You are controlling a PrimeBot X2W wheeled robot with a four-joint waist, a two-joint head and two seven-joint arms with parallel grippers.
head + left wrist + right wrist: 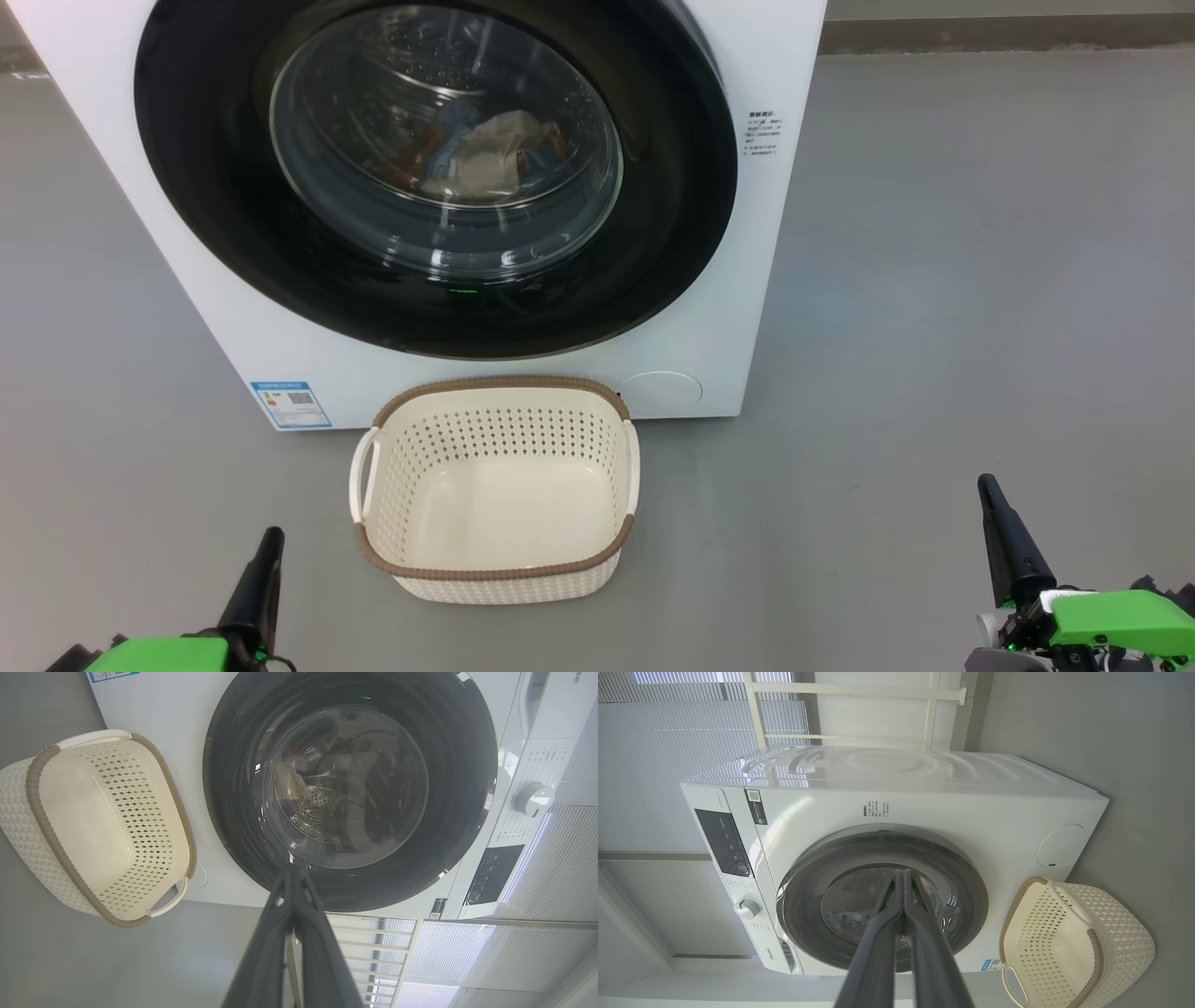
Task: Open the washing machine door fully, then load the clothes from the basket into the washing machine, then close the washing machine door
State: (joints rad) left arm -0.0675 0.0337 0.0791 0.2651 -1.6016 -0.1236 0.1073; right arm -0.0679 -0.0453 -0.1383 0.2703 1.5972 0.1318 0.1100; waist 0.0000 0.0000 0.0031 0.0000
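On floor, near-left: left gripper [273, 537] was clenched, empty, parked clear | centre: basket [499, 383] sat empty just before washing machine [775, 280], handy for loading | clothes [485, 149] lay in drum behind shut washing machine door [224, 233] | near-right: right gripper [987, 487] clenched, empty; task looked done.

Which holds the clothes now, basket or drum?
The drum of the washing machine: the clothes lie behind the glass of the shut door; the basket in front is empty.
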